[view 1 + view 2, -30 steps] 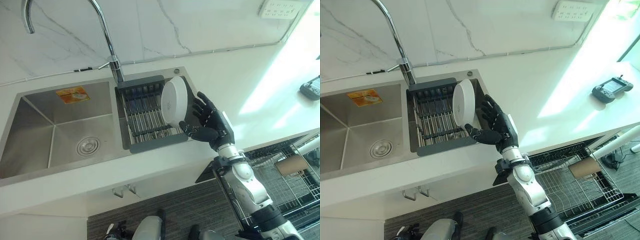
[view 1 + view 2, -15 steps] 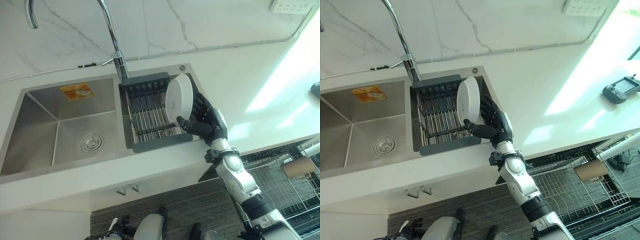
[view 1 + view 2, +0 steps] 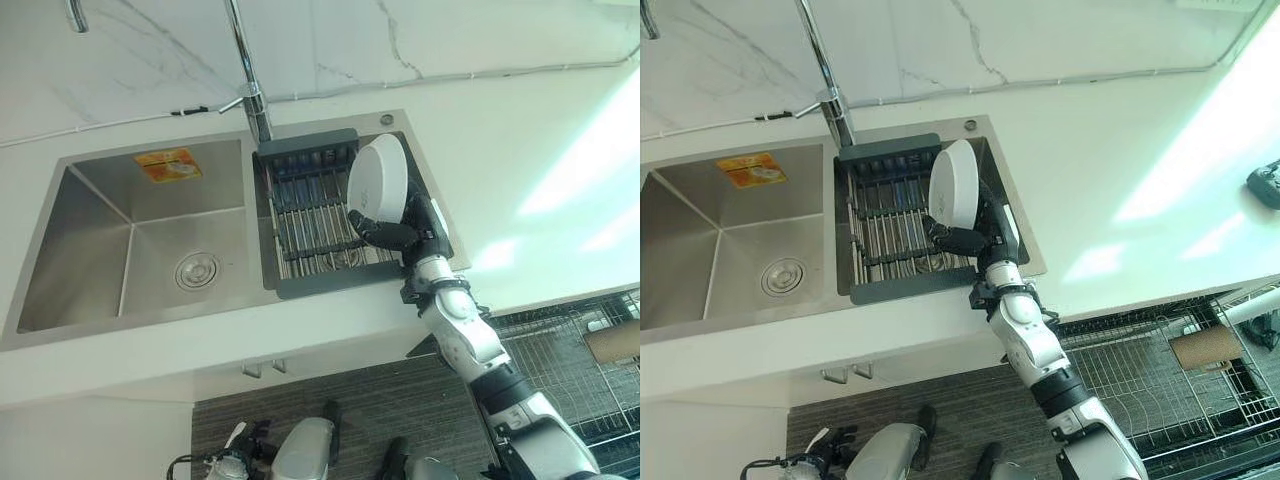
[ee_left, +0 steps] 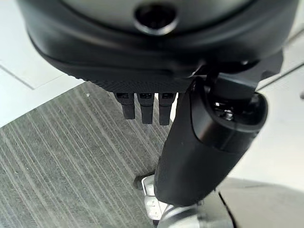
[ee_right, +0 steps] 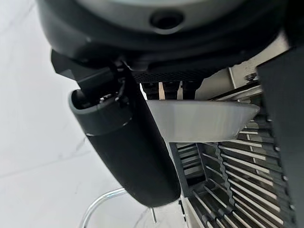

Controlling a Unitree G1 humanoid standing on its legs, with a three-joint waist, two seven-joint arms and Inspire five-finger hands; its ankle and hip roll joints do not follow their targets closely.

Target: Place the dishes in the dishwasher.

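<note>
At lower right, the dishwasher rack waits open. Centre frame, the right hand is closing on the white plate, thumb before it and fingers behind, upright in the drying rack over the sink. Lifted askew, its rim may catch the rack's bars and slip free.

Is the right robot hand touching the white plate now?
Touching: in the right wrist view the right robot hand is closing on the white plate.
</note>
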